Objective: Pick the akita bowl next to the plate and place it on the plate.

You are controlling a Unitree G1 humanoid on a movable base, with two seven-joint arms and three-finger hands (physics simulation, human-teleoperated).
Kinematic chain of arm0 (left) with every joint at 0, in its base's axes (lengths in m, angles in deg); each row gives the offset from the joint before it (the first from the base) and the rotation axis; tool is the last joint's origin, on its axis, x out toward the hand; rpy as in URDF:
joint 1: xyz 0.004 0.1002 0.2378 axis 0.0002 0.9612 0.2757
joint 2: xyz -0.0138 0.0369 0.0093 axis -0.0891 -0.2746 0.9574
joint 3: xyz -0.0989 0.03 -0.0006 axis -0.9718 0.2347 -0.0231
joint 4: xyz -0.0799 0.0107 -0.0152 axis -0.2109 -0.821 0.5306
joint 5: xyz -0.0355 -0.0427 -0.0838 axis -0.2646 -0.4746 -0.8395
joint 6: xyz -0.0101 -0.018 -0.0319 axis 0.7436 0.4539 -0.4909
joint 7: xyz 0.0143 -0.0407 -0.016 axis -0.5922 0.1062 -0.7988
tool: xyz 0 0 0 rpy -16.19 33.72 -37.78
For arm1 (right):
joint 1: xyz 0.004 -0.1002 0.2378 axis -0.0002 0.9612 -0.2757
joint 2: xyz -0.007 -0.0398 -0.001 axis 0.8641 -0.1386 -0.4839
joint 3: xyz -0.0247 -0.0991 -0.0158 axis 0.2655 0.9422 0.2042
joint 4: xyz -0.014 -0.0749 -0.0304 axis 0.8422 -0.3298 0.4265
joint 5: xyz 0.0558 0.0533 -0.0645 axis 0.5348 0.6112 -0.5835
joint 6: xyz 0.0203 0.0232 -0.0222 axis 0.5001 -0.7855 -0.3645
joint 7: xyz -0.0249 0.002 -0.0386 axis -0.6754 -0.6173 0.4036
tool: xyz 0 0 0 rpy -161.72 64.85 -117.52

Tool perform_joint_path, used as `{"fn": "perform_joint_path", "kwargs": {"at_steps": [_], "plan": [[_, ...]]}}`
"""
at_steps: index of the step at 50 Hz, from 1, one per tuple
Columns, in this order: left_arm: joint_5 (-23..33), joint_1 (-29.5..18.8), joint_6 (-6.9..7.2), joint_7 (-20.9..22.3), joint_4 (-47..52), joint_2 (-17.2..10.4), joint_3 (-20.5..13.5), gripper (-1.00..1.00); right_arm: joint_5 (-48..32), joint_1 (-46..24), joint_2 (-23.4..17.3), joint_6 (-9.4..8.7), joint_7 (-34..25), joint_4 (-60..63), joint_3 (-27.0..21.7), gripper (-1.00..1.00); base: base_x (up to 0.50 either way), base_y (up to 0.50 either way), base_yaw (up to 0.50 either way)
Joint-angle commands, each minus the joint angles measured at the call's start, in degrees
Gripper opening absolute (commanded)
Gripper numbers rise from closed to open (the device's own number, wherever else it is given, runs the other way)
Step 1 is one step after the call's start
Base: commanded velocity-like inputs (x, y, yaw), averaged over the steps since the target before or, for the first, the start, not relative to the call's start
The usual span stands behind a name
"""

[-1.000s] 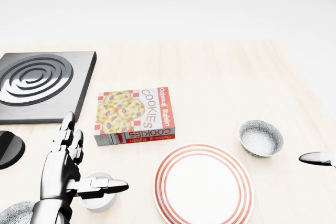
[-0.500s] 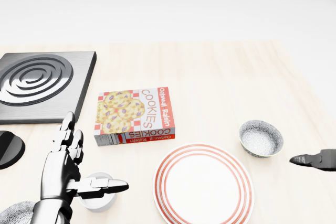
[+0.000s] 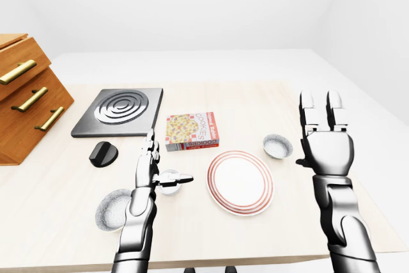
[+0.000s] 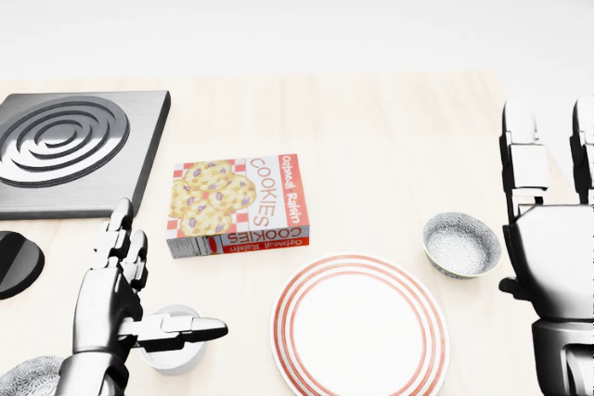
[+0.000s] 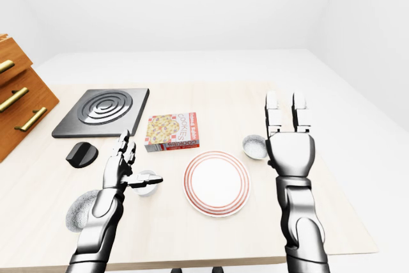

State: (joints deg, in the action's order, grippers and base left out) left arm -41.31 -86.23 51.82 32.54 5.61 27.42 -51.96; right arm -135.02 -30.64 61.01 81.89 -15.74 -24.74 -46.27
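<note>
The akita bowl (image 4: 461, 244), grey-patterned with a white inside, stands on the table just right of the red-ringed plate (image 4: 360, 326) and apart from it. My right hand (image 4: 549, 169) is held upright to the right of the bowl, a little above the table. It is open with its fingers pointing up and holds nothing. At the lower left of the head view, my left hand (image 4: 153, 289) is open with its thumb stretched over a small white cup (image 4: 176, 342).
A cookie box (image 4: 238, 205) lies above the plate's left side. A stove plate (image 4: 70, 150), a black knob (image 3: 103, 154) and a wooden drawer unit (image 3: 25, 97) are at the left. A second patterned bowl (image 3: 114, 210) sits near the table's bottom-left edge.
My right hand has risen from the right edge of the head view into full sight, upright beside the bowl. The left hand, bowl and plate have not moved.
</note>
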Motion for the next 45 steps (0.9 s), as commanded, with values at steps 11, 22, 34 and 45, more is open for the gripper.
{"fn": "perform_joint_path", "kwargs": {"at_steps": [11, 22, 34, 45], "plan": [[0.1, 0.05, -0.07, -0.06, -0.19, 0.04, 0.09, 1.0, -3.39, -1.54, -1.15, 0.0, 2.36, 0.97, -0.98, 1.0, 0.0, 0.0, 0.0], [0.09, 0.09, 0.12, -0.09, 0.0, 0.07, 0.12, 1.0, -2.88, -1.36, -0.83, 0.0, 1.97, 0.19, -0.64, 1.0, 0.0, 0.0, 0.0], [-0.06, -0.08, 0.11, -0.1, -0.29, 0.0, -0.01, 1.0, -4.62, -2.76, 1.12, 0.0, 6.46, -12.97, 6.6, 1.0, 0.0, 0.0, 0.0], [-0.07, -0.05, 0.13, -0.1, -0.27, 0.01, 0.0, 1.0, -4.5, -2.97, 0.72, 0.0, 6.95, -13.9, 7.4, 1.0, 0.0, 0.0, 0.0]]}}
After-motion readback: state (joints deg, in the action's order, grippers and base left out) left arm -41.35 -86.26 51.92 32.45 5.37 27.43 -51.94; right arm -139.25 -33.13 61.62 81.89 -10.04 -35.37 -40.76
